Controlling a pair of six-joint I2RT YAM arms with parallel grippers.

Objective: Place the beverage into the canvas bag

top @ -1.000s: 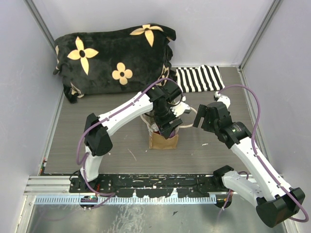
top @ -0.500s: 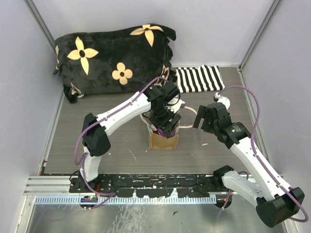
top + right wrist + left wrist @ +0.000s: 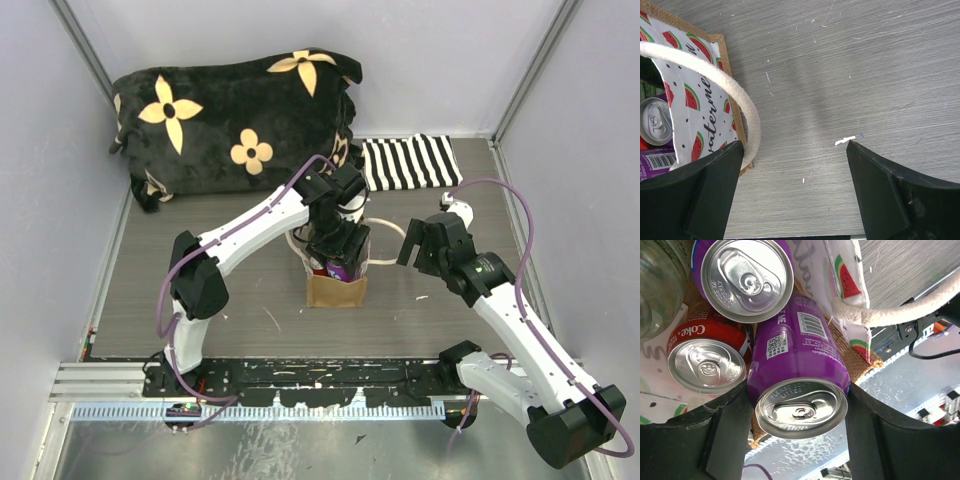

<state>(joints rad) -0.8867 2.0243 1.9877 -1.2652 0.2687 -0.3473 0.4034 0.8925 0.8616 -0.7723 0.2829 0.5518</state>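
Purple aluminium beverage can (image 3: 797,365) is seen clamped between the two black fingers of the left end effector (image 3: 797,392), one finger (image 3: 720,440) pressed to each side of the can just behind its silver pull-tab lid, which is turned towards the wrist camera. The can is held tilted, its far end reaching down into the open mouth of the tan-brown canvas bag (image 3: 855,360), where it is set close beside a red Coke can (image 3: 707,360) and a second purple can (image 3: 742,275), both standing upright inside; a clear glass jar (image 3: 657,280) is glimpsed at the edge of that view. Whether the held can's base touches the bag's bottom cannot be told. From the top camera the left end effector (image 3: 338,255) is seen directly above the bag (image 3: 335,290), which stands on the grey wood-grain table (image 3: 400,320), a patch of purple showing at its mouth. The right end effector (image 3: 792,145) is spread wide with nothing between its fingers, only bare table; it is poised just to the right of the bag, whose cream rope handle (image 3: 735,95) curves past one finger. A black plush item with yellow flowers (image 3: 230,120) and a black-and-white striped cloth (image 3: 405,162) are laid along the far side of the table, well apart from the bag.
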